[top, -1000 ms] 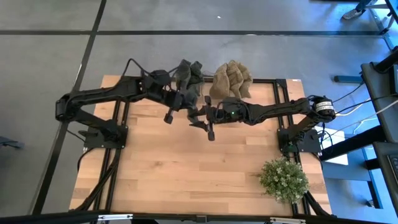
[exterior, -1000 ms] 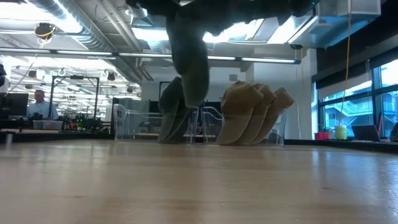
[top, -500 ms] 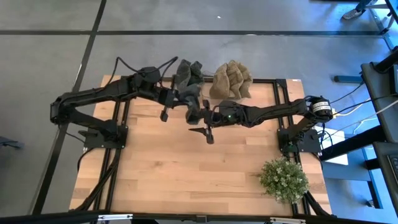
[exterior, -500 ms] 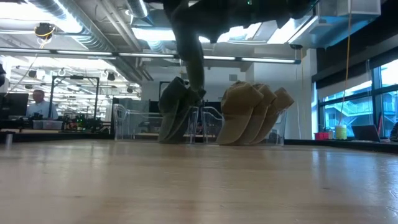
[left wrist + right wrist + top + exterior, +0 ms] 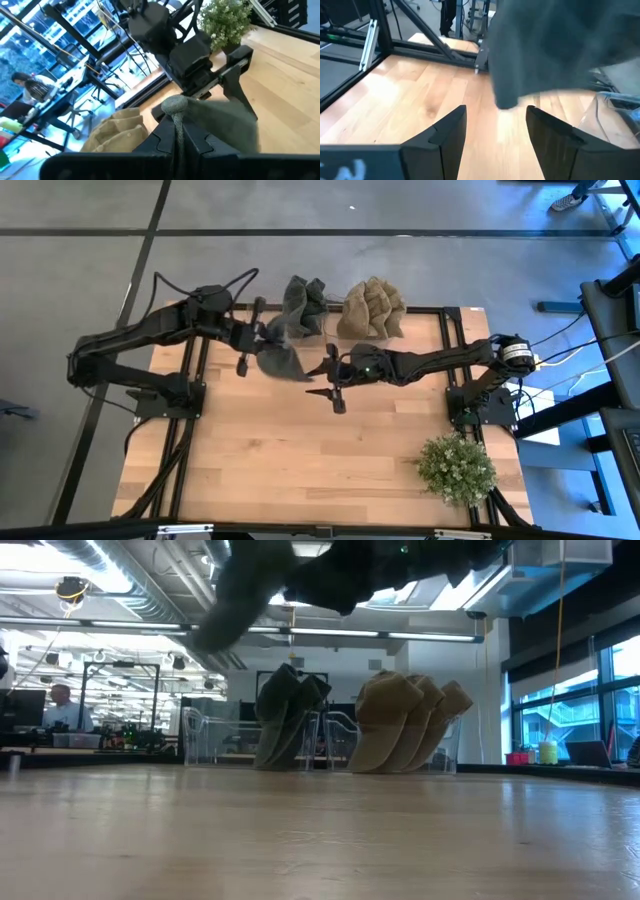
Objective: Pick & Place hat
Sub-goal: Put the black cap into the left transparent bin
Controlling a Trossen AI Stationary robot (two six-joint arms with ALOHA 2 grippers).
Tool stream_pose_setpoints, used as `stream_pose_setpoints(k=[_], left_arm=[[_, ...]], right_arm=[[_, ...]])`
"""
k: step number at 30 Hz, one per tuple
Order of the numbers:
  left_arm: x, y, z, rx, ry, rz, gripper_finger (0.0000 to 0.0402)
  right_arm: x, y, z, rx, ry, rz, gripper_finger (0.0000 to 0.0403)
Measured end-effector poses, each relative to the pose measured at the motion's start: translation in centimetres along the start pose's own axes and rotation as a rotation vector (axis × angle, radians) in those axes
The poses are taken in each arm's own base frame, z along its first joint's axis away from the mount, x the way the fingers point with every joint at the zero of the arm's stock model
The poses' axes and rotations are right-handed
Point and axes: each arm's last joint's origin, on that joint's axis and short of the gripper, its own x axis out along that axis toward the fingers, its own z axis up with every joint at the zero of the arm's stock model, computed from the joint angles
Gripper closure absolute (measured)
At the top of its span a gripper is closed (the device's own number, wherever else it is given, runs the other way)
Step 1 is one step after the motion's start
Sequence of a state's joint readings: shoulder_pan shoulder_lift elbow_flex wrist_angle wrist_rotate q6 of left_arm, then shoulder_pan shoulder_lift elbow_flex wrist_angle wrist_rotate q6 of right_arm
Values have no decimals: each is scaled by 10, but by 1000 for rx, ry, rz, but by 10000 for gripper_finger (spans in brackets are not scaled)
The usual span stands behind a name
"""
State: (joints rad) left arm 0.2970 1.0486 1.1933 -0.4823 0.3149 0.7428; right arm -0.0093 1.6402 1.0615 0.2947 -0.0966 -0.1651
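With the left gripper (image 5: 262, 338) jaws clamped on a dark green cap (image 5: 281, 360) held above the worktop (image 5: 300, 450), picking looks done, placing remains; right gripper (image 5: 331, 385) jaws open, empty.

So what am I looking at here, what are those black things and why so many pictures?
They are two robot arms at a wooden table. One camera looks down from above, one sits at table height, and each wrist carries its own. The left gripper is shut on a dark green hat, carried above the table. The right gripper is open beside it, holding nothing. At the far edge stand a stack of dark green hats and a stack of tan hats. A small potted plant sits at a near corner.
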Motion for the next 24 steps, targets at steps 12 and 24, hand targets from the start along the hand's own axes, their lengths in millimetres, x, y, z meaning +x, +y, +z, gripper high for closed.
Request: stream_pose_setpoints(k=[12, 24], left_arm=[[-15, -5, -14, 82, 167, -15, 398], [-47, 37, -57, 109, 222, 94, 398]], right_arm=[[-1, -3, -17, 10, 175, -72, 196], [-5, -8, -29, -11, 333, -288, 196]])
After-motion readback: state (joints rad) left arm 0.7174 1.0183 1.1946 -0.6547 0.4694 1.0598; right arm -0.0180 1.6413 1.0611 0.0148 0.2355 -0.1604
